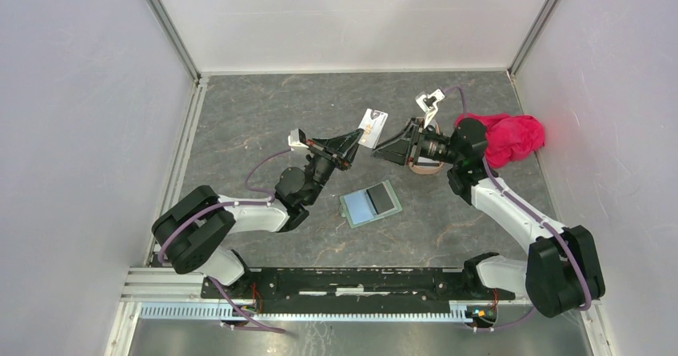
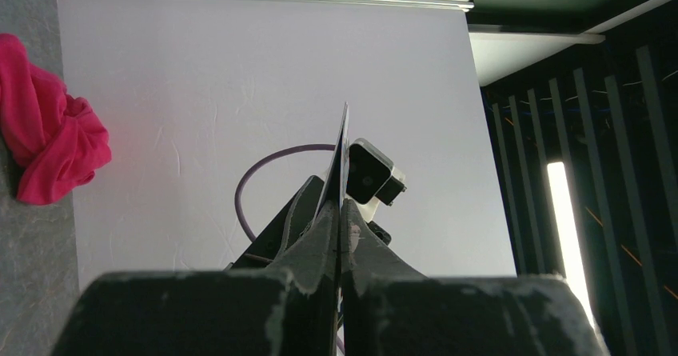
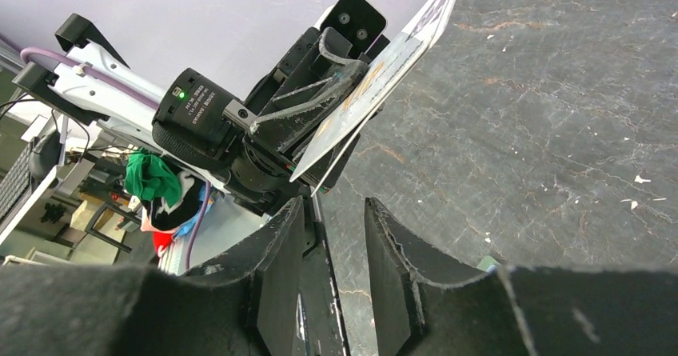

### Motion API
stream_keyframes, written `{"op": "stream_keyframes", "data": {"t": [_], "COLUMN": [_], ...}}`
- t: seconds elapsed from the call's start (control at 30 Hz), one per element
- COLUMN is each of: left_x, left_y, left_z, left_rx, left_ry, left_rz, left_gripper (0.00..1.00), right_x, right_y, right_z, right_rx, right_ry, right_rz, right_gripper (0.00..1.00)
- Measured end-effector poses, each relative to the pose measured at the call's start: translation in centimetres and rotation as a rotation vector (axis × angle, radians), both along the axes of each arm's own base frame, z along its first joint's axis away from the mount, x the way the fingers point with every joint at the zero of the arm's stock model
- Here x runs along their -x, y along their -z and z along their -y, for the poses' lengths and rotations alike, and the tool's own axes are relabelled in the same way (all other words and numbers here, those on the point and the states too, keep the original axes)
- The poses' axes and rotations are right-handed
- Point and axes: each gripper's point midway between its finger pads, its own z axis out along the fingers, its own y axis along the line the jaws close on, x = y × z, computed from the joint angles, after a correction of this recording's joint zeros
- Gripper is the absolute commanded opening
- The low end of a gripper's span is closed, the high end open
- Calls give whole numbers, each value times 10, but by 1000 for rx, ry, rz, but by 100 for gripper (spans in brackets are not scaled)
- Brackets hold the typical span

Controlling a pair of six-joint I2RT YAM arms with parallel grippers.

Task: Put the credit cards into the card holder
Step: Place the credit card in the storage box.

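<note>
Right gripper [image 3: 332, 212] fingers fill the bottom of its wrist view, jaws partly apart with nothing between them. A whitish card [image 3: 376, 92] hangs tilted just past their tips at 12 o'clock, its lower corner close to them. That card is pinched in the closed left gripper [image 1: 354, 141], raised above the table [image 1: 264, 108]. Seen from above, the left gripper is at 8 o'clock of the card and the right at 5 o'clock. The holder [image 1: 369, 203] lies open and flat at 6 o'clock of the card, one half pale blue, the other dark. A pinkish tray [image 1: 422, 170] sits under the right wrist, mostly hidden by it. A red cloth [image 1: 508, 136] is bunched at 3 o'clock.
</note>
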Motion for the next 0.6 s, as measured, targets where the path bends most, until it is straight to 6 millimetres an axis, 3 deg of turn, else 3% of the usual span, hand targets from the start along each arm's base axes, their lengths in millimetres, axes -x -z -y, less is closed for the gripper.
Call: {"op": "stream_keyframes", "data": {"t": [0.6], "left_x": [0], "left_y": [-1], "left_z": [0], "left_rx": [3], "left_ry": [0], "left_rz": [3], "left_gripper": [2], "right_x": [-1], "right_y": [-1], "right_z": [0], "right_rx": [0], "right_ry": [6], "right_rz": [-3], "right_gripper": [43]}}
